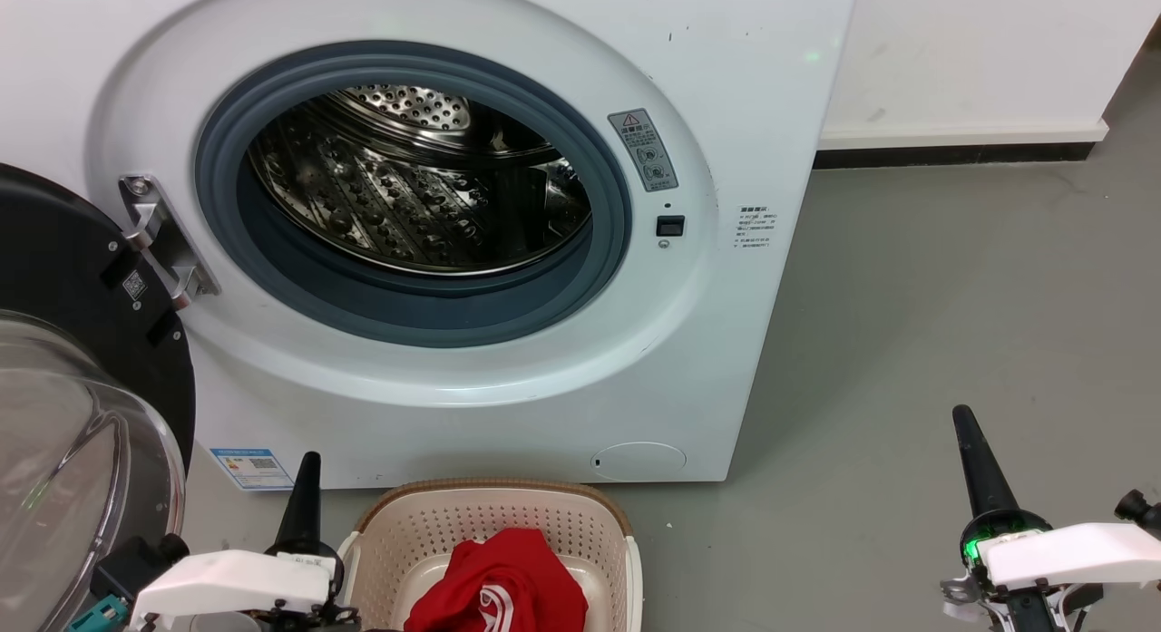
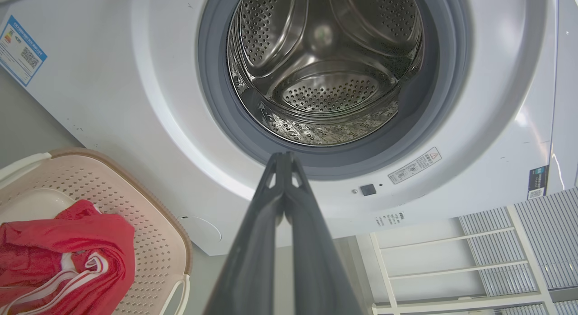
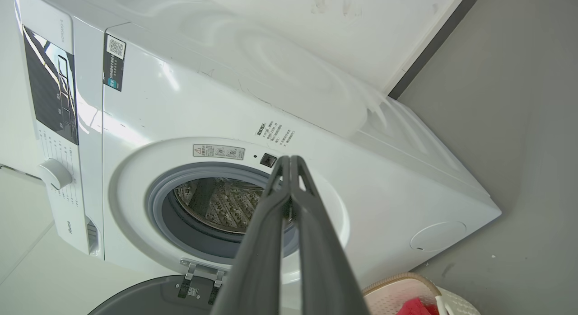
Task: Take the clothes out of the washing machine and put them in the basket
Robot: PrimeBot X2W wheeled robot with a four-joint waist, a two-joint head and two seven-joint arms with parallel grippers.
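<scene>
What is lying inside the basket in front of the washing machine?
A crumpled red garment with white stripes lies in the basket. Part of the basket's cream bottom shows beside it. Anything under the garment is covered.

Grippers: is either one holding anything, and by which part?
Nothing is held. The left gripper and the right gripper are both shut, fingers pressed together on nothing. The red clothes lie in the basket.
</scene>
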